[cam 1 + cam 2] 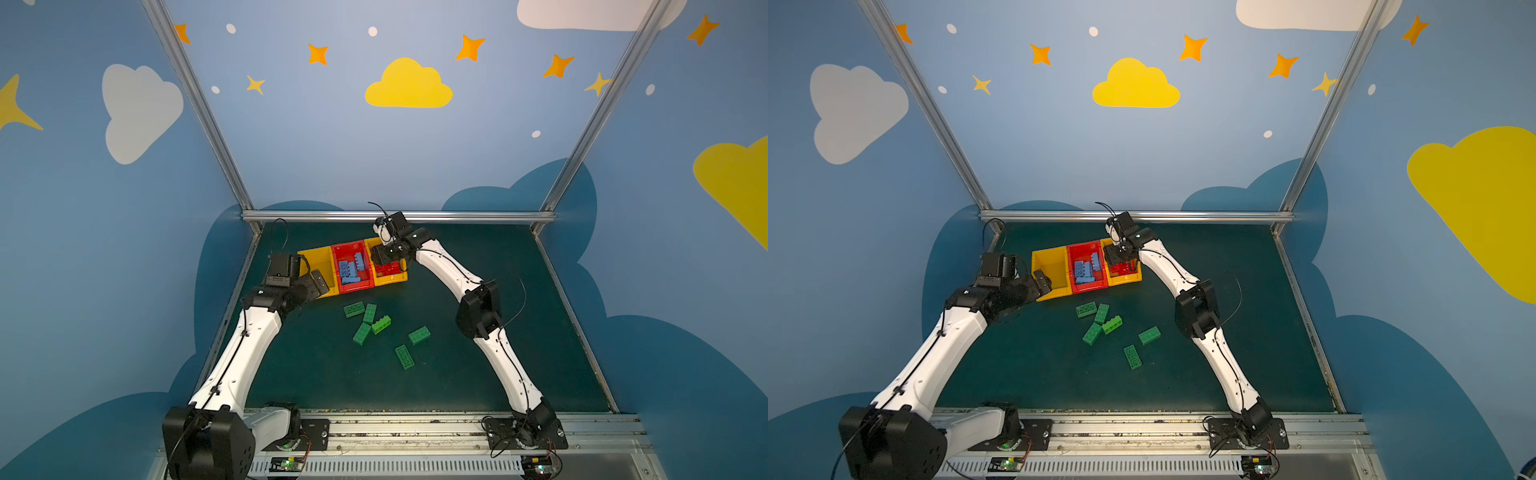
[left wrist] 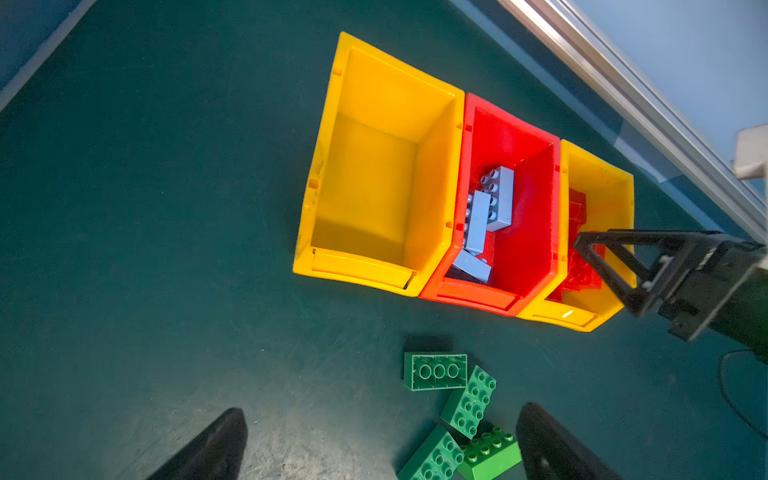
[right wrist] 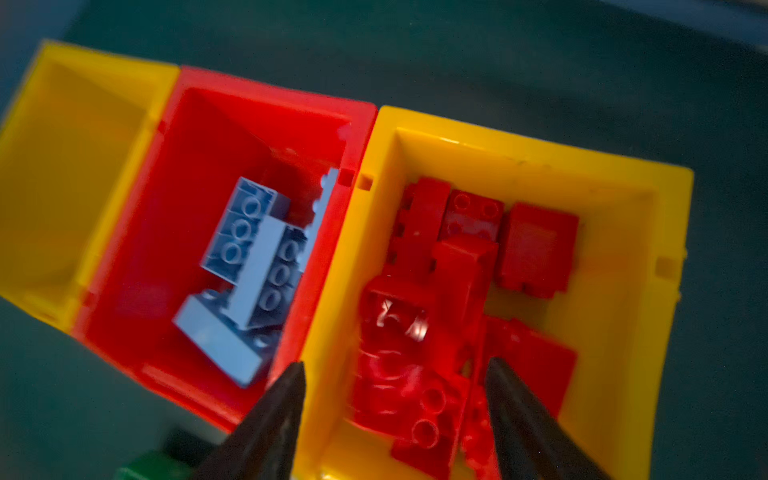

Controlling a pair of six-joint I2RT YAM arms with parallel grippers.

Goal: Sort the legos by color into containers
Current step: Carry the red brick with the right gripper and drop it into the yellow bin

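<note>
bins (image 1: 316,259) stand joined in a row at the back of the mat (image 1: 498,353): yellow, red, yellow. both top views show six green legos (image 1: 419,335) loose on the mat in front of them; the left wrist view catches only four. light blue legos (image 2: 478,224) lie in the red bin (image 2: 528,232). the right gripper (image 3: 395,365) hangs over the right-hand yellow bin (image 3: 615,249), hiding most of its red legos (image 3: 536,249) from above; its own wrist view shows the pile, blurred, and the fingers (image 3: 282,415) parted, gripping nothing. the left gripper (image 2: 382,409) gapes wide, bare, near the left-hand yellow bin (image 2: 432,187).
</note>
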